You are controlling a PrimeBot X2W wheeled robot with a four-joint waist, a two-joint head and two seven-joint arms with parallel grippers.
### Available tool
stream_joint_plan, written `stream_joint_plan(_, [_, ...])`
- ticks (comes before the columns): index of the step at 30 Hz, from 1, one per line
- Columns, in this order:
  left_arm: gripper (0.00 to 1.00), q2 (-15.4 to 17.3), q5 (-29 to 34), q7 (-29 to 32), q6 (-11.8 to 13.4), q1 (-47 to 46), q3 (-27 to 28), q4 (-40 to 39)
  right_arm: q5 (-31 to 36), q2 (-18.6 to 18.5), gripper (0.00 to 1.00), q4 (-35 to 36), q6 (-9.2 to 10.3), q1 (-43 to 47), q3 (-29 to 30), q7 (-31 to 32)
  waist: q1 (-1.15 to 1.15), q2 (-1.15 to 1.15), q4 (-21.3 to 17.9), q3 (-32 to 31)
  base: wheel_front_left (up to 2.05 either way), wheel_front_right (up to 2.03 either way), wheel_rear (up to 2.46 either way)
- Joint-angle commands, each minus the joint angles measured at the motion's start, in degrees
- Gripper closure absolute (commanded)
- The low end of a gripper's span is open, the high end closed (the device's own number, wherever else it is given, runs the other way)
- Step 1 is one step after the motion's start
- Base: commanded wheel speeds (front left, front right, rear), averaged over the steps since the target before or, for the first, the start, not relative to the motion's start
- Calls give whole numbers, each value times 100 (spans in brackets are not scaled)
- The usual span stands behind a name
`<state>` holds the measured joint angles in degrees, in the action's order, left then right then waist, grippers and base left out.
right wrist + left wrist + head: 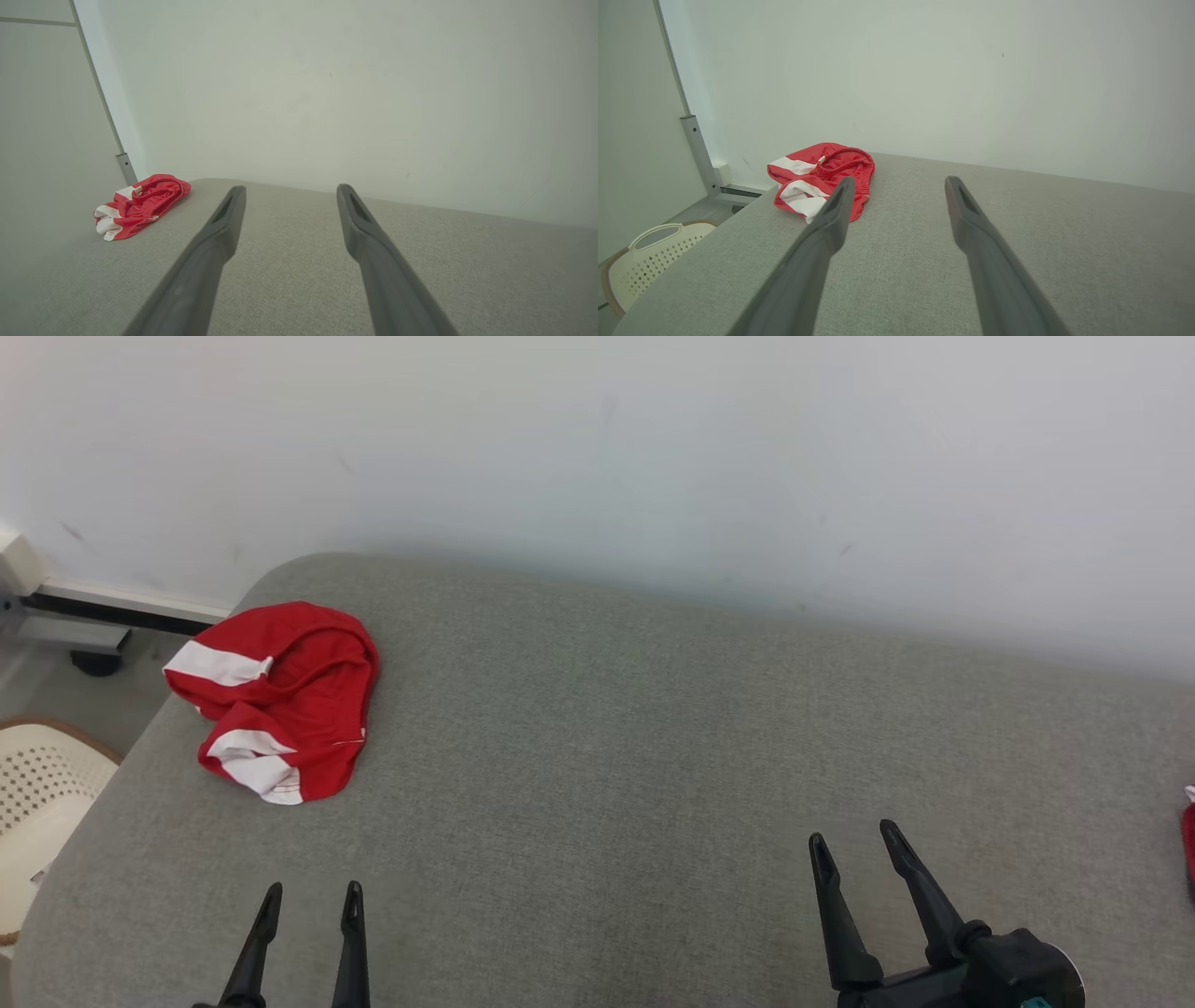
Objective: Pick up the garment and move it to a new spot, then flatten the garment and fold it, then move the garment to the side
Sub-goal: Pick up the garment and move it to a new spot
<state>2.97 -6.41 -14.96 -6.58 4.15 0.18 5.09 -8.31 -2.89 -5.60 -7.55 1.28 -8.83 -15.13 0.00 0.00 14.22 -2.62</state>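
The garment [280,695] is a crumpled heap of red cloth with white stripes, lying near the far left corner of the grey padded surface [635,747]. It also appears in the left wrist view as a garment [822,179] ahead of the left finger, and in the right wrist view as a garment [140,205] far off to the left. My left gripper [313,896] hovers open at the front left, well short of the cloth. At the front right my right gripper [854,835] is open too, with nothing between its fingers.
A white wall [653,448] runs along the back of the surface. Beside the left edge stands a cream perforated basket [37,793]. A bit of red cloth [1188,840] shows at the right border. A metal post [698,154] rises at the far left corner.
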Motion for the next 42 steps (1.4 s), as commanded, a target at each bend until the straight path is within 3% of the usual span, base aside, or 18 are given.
stream_joint_plan(1, [0,-10,-6,-18,-19,30,9,-3,-48,3,0,12,15,76,13,-4,0,0,236,28,0,0,0])
stream_joint_plan(14, [0,-11,-45,-17,-33,-57,21,-3,-33,2,0,19,15,106,53,-5,0,0,547,83,0,0,0])
stream_joint_plan(27, [0,-12,-161,-17,8,-244,60,45,43,2,0,-27,15,43,10,-5,0,0,480,222,0,0,0])
stream_joint_plan(35, [0,470,-478,-17,-92,-1857,375,648,459,1,0,-66,15,-510,-44,-5,0,0,178,1139,0,0,0])
stream_joint_plan(42, [0,1220,-1344,359,-84,-3223,-14,1823,776,1,0,-60,15,-830,19,-5,0,0,-4,1667,0,0,0])
